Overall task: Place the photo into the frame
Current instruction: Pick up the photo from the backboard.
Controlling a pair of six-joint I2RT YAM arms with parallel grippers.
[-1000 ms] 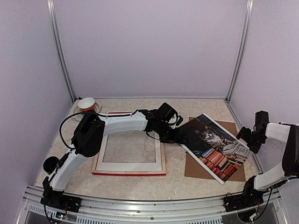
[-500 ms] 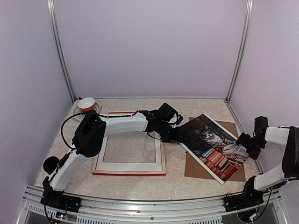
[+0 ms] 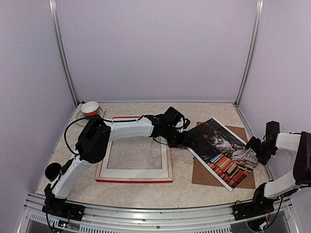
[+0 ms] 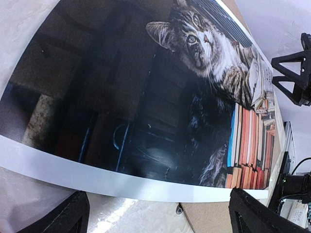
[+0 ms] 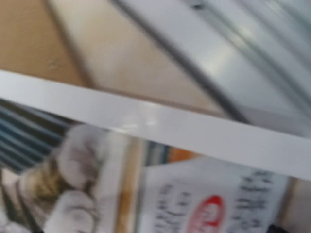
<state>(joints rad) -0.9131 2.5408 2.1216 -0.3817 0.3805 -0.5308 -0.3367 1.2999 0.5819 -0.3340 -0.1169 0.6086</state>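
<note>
The photo (image 3: 221,150), a tabby cat on stacked books with a white border, lies face up and askew on the right of the table. My left gripper (image 3: 187,140) sits at its left edge. In the left wrist view the white border of the photo (image 4: 146,184) runs between the two wide-apart black fingers (image 4: 63,218), and nothing is gripped. My right gripper (image 3: 257,145) hangs open just over the photo's right edge; its wrist view is a blurred close-up of the photo (image 5: 160,128). The frame (image 3: 136,174) lies flat at left, pale back up, red edge showing.
A brown backing board (image 3: 204,175) lies under the photo. A red cup with a white inside (image 3: 90,108) stands at the back left corner. A black round object (image 3: 52,171) is by the left arm's base. Enclosure walls and metal posts ring the table.
My right gripper has dropped and come in towards the photo's right edge. The left arm, the photo and the frame have stayed where they were.
</note>
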